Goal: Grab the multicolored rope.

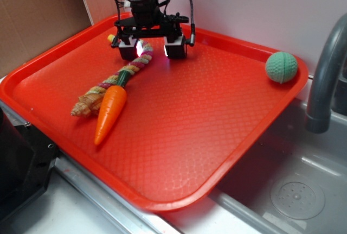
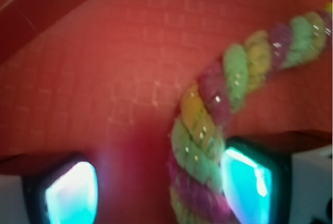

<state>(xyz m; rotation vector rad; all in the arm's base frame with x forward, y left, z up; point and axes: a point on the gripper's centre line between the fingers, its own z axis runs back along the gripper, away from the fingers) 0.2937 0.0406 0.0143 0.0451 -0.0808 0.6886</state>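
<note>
The red tray (image 1: 179,136) carries the multicolored rope (image 1: 114,82), an orange carrot (image 1: 110,112) and a green ball (image 1: 281,67).

rope (image 1: 126,75): yellow/maroon-pink/pale-green twist | carrot (image 1: 110,112): orange | tray (image 1: 179,136): red, diamond-textured | ball (image 1: 281,67): green

Down at tray level, a twisted cloth rope of green, yellow and maroon-pink strands (image 2: 218,125) curves in from the upper right across the red grid-textured plastic tray (image 2: 104,78). The gripper (image 2: 158,193) sits wide apart, its two glowing cyan pads (image 2: 72,195) low in frame. The rope seems to touch the right pad, though blur makes that uncertain.
</note>
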